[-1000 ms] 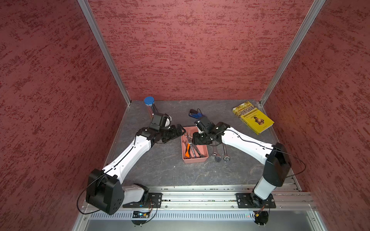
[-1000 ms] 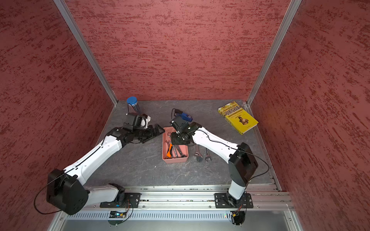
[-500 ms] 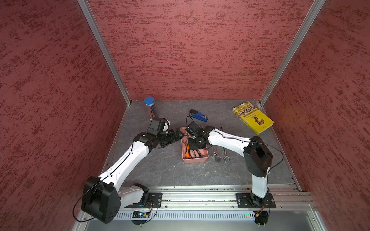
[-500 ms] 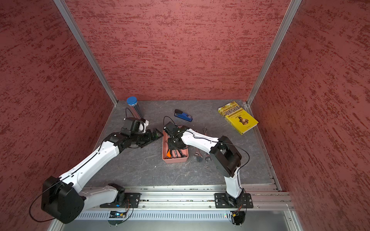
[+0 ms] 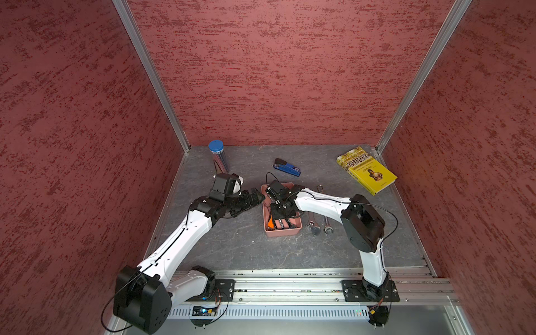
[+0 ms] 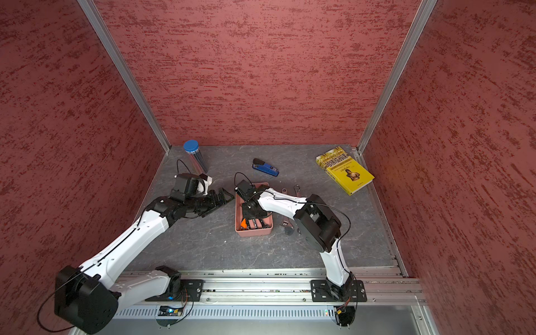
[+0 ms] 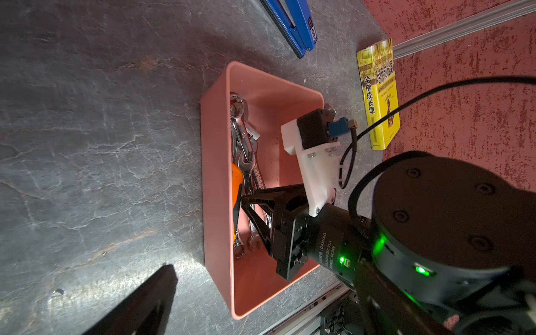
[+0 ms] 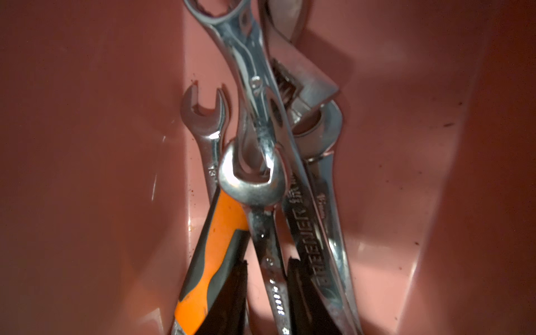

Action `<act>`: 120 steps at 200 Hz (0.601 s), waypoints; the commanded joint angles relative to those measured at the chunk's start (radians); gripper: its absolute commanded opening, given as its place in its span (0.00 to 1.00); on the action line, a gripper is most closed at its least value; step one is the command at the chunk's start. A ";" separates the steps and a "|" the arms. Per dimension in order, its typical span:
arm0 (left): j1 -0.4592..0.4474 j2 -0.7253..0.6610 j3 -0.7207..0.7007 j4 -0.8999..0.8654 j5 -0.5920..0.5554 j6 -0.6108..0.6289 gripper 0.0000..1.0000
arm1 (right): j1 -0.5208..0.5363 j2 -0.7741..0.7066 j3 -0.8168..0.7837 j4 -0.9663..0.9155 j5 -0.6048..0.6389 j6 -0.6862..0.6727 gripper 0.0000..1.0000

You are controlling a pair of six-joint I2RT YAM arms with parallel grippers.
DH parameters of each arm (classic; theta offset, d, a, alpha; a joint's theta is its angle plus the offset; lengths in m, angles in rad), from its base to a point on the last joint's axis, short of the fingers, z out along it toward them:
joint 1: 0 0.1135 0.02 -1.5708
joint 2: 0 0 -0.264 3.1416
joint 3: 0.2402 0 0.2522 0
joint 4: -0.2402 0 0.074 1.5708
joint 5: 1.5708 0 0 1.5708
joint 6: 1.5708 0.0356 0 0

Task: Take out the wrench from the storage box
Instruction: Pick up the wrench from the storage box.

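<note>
Salmon-pink storage box: right fingers dropped inside since, flanking wrench.

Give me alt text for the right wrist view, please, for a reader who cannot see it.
Close-up inside a pink box: several steel wrenches lie piled lengthwise beside an orange-handled tool. Two dark fingers of the end effector flank one wrench at its shaft.
</note>
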State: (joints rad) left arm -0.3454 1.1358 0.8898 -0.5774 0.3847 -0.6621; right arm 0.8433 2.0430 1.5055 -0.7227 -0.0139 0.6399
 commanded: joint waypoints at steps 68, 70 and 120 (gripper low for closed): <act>0.014 -0.021 -0.039 0.003 0.008 0.004 1.00 | 0.003 0.093 0.032 -0.003 0.062 -0.002 0.25; 0.014 -0.021 -0.039 0.003 0.008 0.004 1.00 | 0.003 0.094 0.033 -0.003 0.063 -0.002 0.25; 0.019 -0.014 -0.040 0.004 0.009 0.009 1.00 | 0.005 0.044 0.066 -0.012 0.092 -0.007 0.10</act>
State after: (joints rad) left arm -0.3340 1.1290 0.8581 -0.5793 0.3855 -0.6617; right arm 0.8494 2.0895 1.5368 -0.7303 0.0109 0.6376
